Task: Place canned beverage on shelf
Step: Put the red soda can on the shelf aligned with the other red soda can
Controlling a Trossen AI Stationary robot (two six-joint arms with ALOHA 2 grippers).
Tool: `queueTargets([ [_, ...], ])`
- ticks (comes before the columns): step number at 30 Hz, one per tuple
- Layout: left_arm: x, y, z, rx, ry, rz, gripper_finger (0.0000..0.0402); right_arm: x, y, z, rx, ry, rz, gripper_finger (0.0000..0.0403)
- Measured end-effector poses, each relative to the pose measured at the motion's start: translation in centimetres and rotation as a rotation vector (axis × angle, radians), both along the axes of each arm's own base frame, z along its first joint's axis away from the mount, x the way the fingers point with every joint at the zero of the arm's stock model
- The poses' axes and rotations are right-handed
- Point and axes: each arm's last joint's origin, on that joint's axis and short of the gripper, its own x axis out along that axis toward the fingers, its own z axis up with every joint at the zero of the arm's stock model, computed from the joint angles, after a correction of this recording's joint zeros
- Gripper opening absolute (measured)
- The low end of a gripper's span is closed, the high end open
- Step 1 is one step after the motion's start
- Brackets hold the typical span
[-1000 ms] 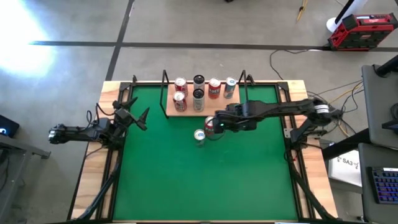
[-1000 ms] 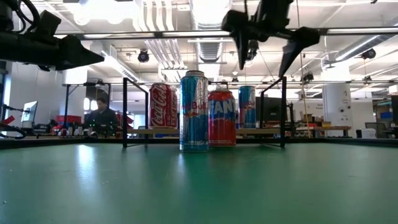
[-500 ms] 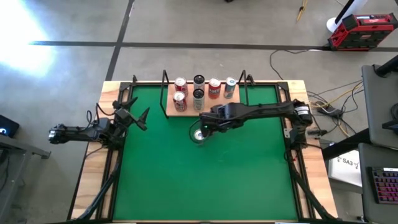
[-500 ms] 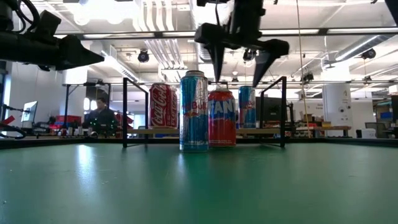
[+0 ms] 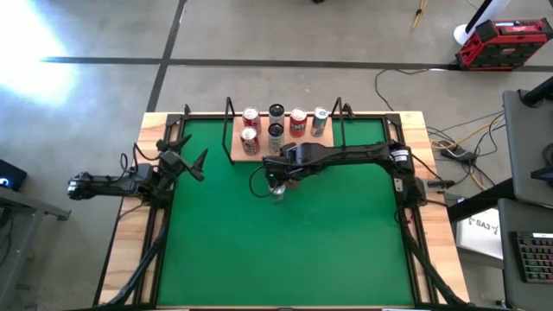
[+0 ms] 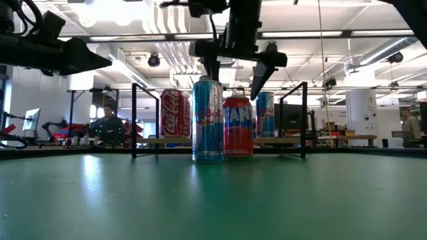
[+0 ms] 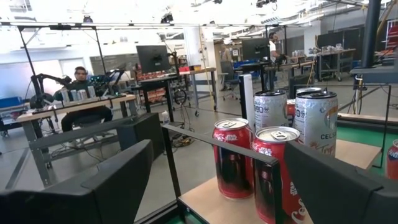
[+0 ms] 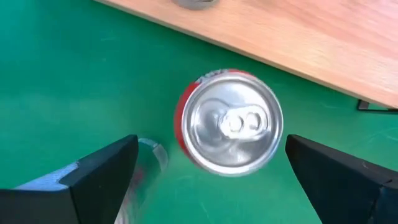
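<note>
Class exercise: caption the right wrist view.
Open right gripper poised above a red can on the green mat, beside the shelf.

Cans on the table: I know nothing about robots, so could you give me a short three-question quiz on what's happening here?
1. True or false: the right gripper has its fingers shut on the red can.
2. Which arm's gripper hangs over the green mat? A) the left one B) the right one
3. Fill in: ___ cans stand on the mat, off the shelf.
Key: 1 false, the fingers are open above it; 2 B; 3 two.
</note>
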Motion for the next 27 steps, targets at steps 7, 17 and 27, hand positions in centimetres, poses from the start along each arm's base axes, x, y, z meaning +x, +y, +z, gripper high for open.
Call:
queueTargets([
  [7, 0.0, 0.0, 0.0, 0.000, 0.000, 0.000, 0.0346, 0.7, -1.4, -1.3, 0.038, 0.051, -0.034, 0.0400],
  [17, 0.0, 0.0, 0.0, 0.000, 0.000, 0.000, 0.0346, 0.4, -2.5, -2.2, 0.098, 0.069, -0.078, 0.0400],
  [27, 0.0, 0.0, 0.0, 0.000, 0.000, 0.000, 0.0346, 0.7, -2.6, -2.3, 0.100, 0.031, -0.088, 0.0390],
])
